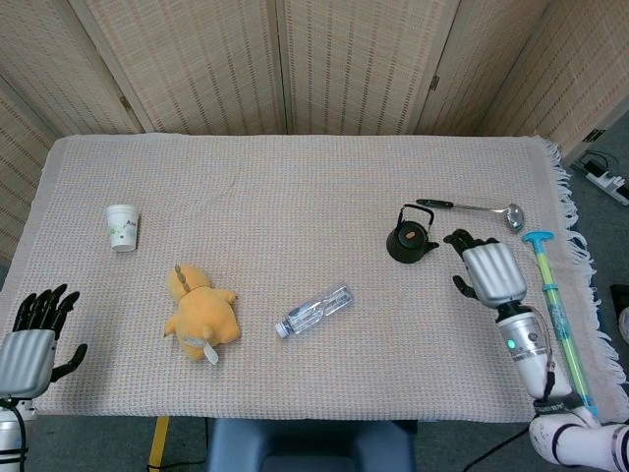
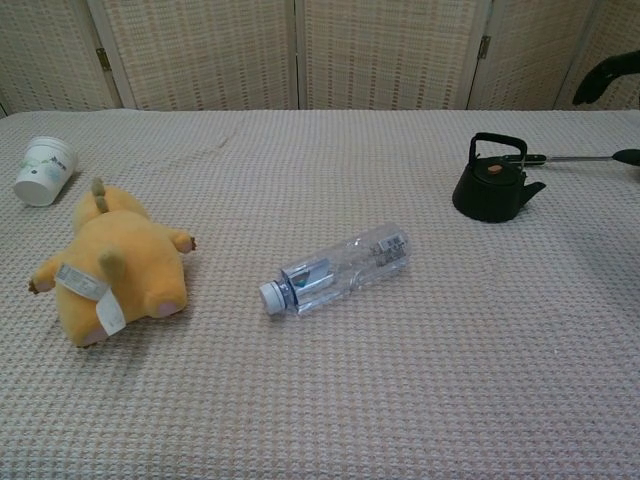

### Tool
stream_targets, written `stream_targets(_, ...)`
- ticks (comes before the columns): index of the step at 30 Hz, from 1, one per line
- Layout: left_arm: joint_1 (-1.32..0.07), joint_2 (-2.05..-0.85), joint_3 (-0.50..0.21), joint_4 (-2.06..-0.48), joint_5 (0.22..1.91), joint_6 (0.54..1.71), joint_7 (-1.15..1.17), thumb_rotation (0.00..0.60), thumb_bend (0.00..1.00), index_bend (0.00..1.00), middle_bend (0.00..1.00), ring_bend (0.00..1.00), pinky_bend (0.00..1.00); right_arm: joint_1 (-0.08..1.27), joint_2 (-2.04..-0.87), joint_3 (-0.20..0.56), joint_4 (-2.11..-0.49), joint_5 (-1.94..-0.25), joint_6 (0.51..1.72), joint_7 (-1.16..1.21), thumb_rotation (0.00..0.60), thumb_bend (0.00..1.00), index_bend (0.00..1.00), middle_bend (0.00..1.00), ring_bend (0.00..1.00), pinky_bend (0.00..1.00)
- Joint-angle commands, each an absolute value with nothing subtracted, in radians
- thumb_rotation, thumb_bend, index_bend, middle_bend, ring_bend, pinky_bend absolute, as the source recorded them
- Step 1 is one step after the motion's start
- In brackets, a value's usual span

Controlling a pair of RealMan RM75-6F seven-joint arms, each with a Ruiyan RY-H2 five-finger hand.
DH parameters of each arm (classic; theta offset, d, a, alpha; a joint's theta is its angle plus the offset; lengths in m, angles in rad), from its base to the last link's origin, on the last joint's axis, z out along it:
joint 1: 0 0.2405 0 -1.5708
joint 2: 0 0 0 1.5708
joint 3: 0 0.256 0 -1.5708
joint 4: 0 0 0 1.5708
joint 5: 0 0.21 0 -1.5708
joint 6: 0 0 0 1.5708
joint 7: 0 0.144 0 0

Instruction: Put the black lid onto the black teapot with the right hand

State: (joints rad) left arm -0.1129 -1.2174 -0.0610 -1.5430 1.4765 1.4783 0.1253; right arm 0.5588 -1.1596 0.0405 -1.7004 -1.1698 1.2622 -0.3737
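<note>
The black teapot (image 1: 410,239) (image 2: 492,188) stands upright on the cloth at the right, its handle raised. The black lid (image 2: 493,171), with a small brown knob, sits on its top. My right hand (image 1: 487,271) hovers to the right of the pot, apart from it, fingers spread and holding nothing; only dark fingertips (image 2: 610,73) of it show at the chest view's right edge. My left hand (image 1: 29,339) hovers over the table's front-left corner, fingers apart and empty.
A metal ladle (image 1: 474,208) lies just behind the teapot. A teal and yellow stick (image 1: 551,292) lies at the right edge. A clear bottle (image 1: 314,311), a yellow plush toy (image 1: 200,317) and a paper cup (image 1: 122,227) lie further left.
</note>
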Motion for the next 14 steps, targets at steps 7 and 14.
stream_targets(7,-0.122,-1.222,-0.064,-1.562,1.473,1.469,0.15,0.6,0.29,0.09,0.0,0.0,0.0,0.284,-1.07,-0.088,-1.74,-1.41,1.557,-0.193,0.6,0.33,0.25,0.22,0.28,0.18)
stream_targets(14,-0.131,-1.231,-0.067,-1.577,1.482,1.471,0.163,0.6,0.29,0.09,0.0,0.0,0.0,0.165,-1.084,-0.122,-1.687,-1.453,1.628,-0.104,0.6,0.33,0.25,0.22,0.28,0.18)
